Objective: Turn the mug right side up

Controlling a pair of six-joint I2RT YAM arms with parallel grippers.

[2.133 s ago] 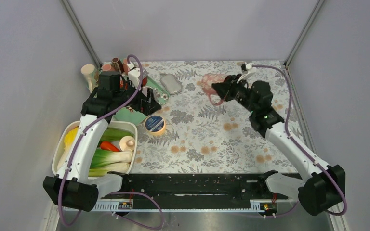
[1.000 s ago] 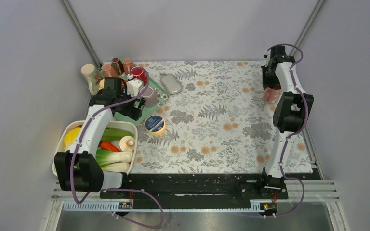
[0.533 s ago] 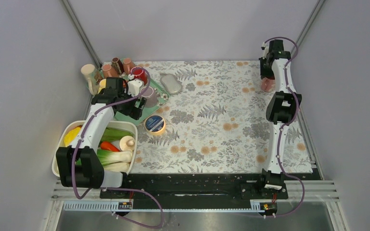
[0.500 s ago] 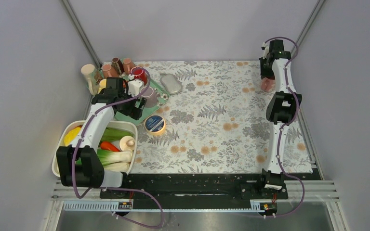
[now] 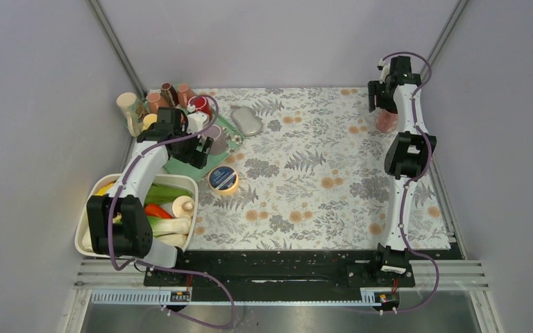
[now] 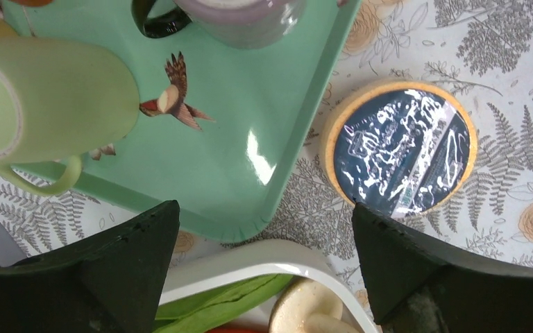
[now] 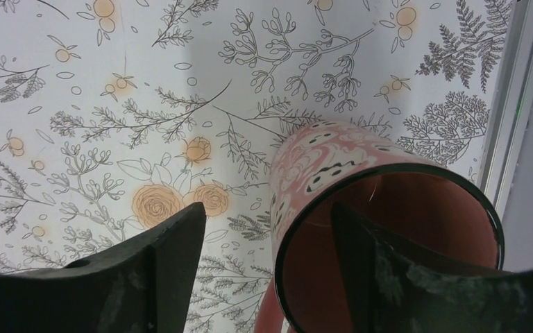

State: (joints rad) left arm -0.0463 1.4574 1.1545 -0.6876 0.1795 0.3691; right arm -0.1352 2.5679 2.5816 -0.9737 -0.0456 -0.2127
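The pink mug [image 5: 387,121] with white pattern stands upright, mouth up, at the far right back of the flowered table. In the right wrist view the mug [image 7: 326,163] shows its dark rim and red-brown inside. My right gripper [image 5: 382,104] [image 7: 267,211] is open: one finger sits inside the mug, the other stands outside with a gap to the wall. My left gripper [image 5: 201,148] [image 6: 265,208] hangs open and empty over the corner of the green tray [image 6: 250,104].
The green tray [image 5: 180,166] at the back left carries a light green mug [image 6: 48,104] and a grey mug [image 6: 243,17]. A tape roll [image 5: 223,179] lies beside it. A white basket [image 5: 87,211] holds vegetables. The metal frame rail [image 7: 520,90] runs close beside the pink mug.
My right gripper's jaws have spread apart and let go of the pink mug's wall. The left gripper has shifted slightly over the tray.
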